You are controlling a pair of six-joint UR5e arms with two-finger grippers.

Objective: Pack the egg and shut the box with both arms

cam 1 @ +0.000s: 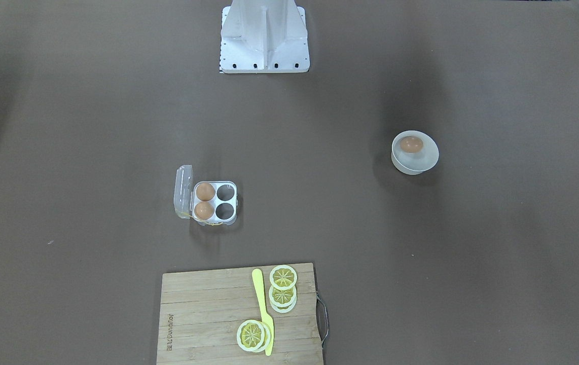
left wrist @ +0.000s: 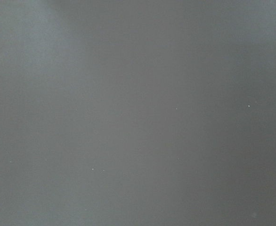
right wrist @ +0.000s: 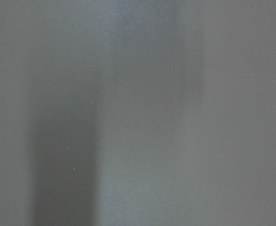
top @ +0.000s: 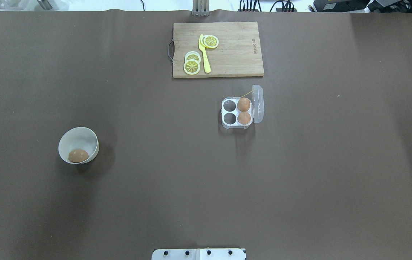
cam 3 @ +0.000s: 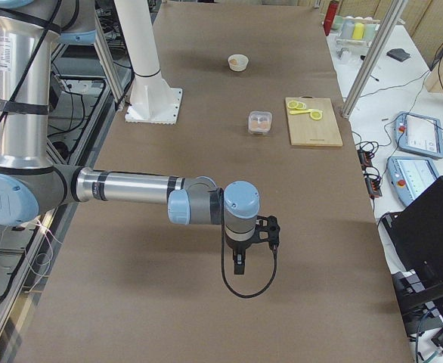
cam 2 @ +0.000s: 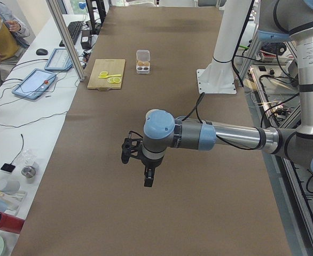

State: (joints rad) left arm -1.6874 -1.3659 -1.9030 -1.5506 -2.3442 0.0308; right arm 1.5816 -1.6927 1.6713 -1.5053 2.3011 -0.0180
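Jaws cannot be judged on left gripper (cam 2: 148, 180) or right gripper (cam 3: 239, 265); packing looks unstarted, and the egg (top: 78, 156) in its bowl (top: 78, 138) needs fetching to the open box (top: 237, 111).

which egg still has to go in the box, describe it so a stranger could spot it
On the brown table, look at the robot's left side, far from the cutting board, for the round white bowl. The egg lies alone inside it; the other two brown eggs sit in the clear box.
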